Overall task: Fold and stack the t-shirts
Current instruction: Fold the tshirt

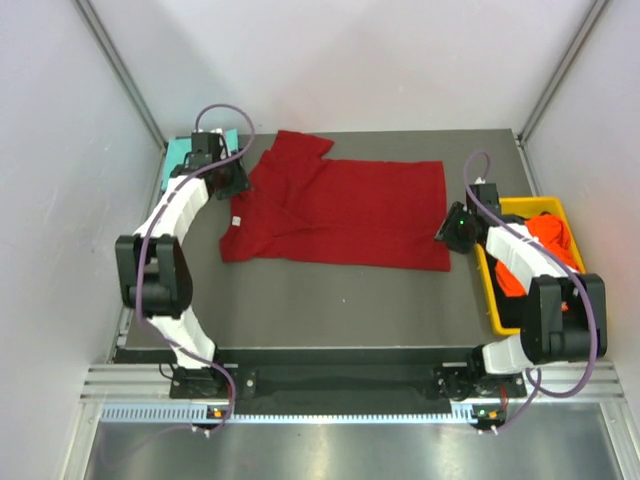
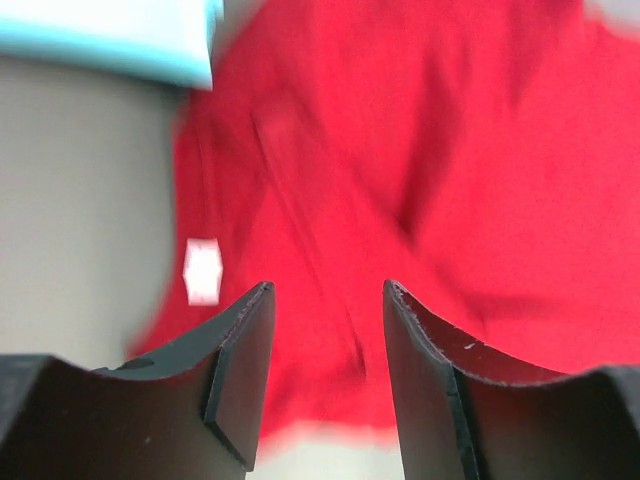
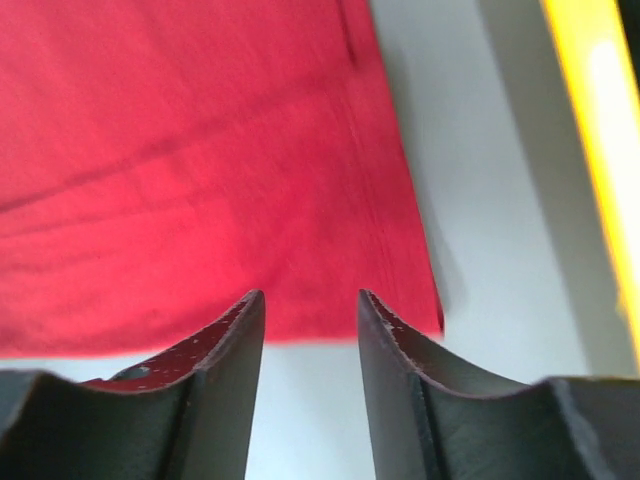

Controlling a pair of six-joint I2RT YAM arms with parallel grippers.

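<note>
Red tee (image 1: 340,210) spread flat on tabletop (image 1: 330,300). Left jaws open, empty, at its collar end; right jaws open, empty, at its hem corner. Yellow bin (image 1: 530,204) beside hem.

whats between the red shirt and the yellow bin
bare table, seen in the right wrist view; in the top view the right gripper hangs over it
</note>
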